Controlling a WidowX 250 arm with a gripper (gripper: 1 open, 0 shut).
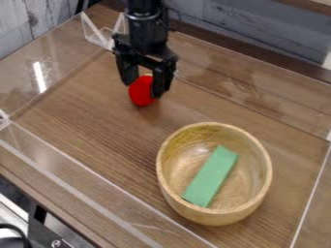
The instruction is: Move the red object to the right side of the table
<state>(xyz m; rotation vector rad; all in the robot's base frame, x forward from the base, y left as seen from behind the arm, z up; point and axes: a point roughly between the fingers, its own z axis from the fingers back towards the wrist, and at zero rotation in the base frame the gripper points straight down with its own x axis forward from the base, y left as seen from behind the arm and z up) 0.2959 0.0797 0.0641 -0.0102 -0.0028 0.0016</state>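
The red object [141, 92], a small strawberry-like toy, lies on the brown wood-grain table [91, 136] left of centre. My gripper [145, 83] points straight down over it, jaws open, one black finger on each side of the toy. The right finger hides the toy's right side and part of its leafy tip. Whether the fingers touch it I cannot tell.
A round light wooden bowl [214, 172] with a flat green block [210, 177] inside stands at the front right. Low clear acrylic walls [77, 208] border the table on all sides. A small clear bracket [99, 36] stands at the back left corner.
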